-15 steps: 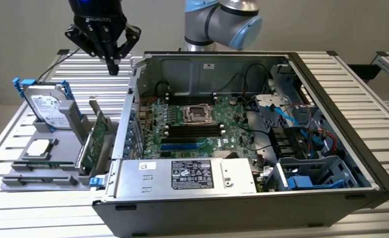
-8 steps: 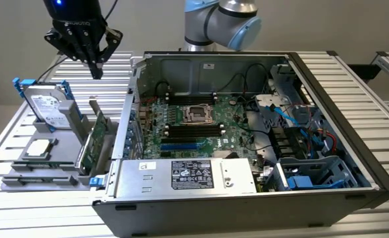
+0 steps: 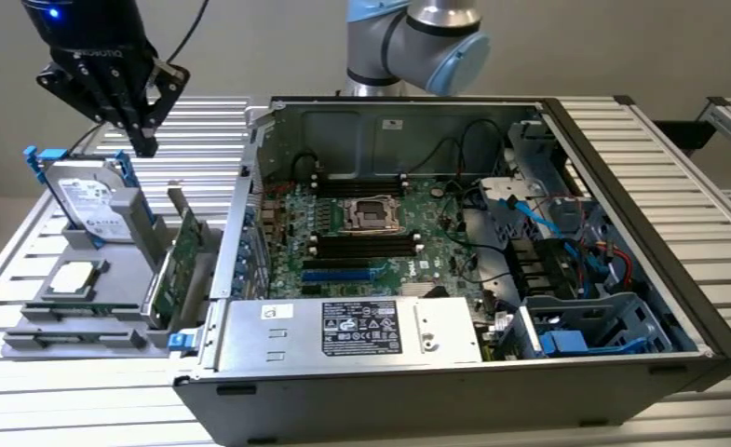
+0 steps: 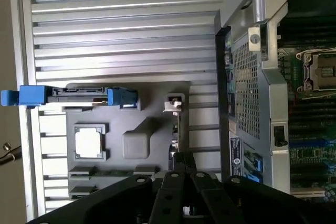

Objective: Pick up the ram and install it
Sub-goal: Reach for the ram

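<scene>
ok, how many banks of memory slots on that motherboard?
2. The upper slot bank sits above the CPU socket in the exterior view, the lower slot bank just below it. Cables at the exterior view's right may hide more.

You had the open computer case (image 3: 390, 126) in the middle of the slatted table (image 3: 688, 140), with the parts tray (image 3: 30, 349) just beside it on the exterior view's left. In the case, the motherboard (image 3: 340, 256) lay on the floor. Its processor socket (image 3: 372, 214) sat between 2 banks of memory slots (image 3: 365, 244), with the power supply (image 3: 365, 326) in front and the drive cage (image 3: 588, 326) to the exterior view's right.

On your tray the hard drive (image 3: 86, 200) stood upright at the back and the processor chip (image 3: 74, 277) lay in front of it. The ram (image 4: 113, 172) stood on edge on the chip's far side from the drive. The expansion card (image 3: 185, 251) stood on edge along the tray's side nearest the case. Your gripper (image 3: 145, 149) hung above the hard drive, apart from it.
</scene>
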You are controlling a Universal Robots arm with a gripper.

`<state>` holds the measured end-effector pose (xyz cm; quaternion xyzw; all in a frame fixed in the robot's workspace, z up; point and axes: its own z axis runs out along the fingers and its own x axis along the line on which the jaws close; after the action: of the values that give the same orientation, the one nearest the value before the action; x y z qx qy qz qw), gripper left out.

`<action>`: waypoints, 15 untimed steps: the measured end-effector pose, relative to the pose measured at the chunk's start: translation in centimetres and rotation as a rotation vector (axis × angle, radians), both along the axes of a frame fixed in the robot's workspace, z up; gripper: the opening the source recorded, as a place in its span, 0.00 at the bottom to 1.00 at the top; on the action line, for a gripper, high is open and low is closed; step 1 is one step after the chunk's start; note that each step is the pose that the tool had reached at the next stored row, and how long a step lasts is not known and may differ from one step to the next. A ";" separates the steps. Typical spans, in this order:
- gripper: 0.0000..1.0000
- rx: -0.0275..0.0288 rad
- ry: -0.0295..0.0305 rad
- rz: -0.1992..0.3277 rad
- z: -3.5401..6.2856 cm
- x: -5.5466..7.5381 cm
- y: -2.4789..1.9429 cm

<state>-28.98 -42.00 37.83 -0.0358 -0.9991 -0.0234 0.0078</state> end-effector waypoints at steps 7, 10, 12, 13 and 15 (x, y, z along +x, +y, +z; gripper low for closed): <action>0.11 0.0000 0.0000 0.000 -0.31 -3.2 -1.11; 0.11 0.0000 0.0000 0.000 -0.43 -4.5 -1.69; 0.11 0.0000 0.0001 0.000 -0.46 -5.2 -2.23; 0.11 0.0001 -0.0001 0.000 -0.48 -5.5 -2.60; 0.11 0.0001 0.0001 0.000 -0.51 -5.9 -3.35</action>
<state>-34.92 -45.35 37.33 -0.0358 -0.9991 -0.0234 0.0078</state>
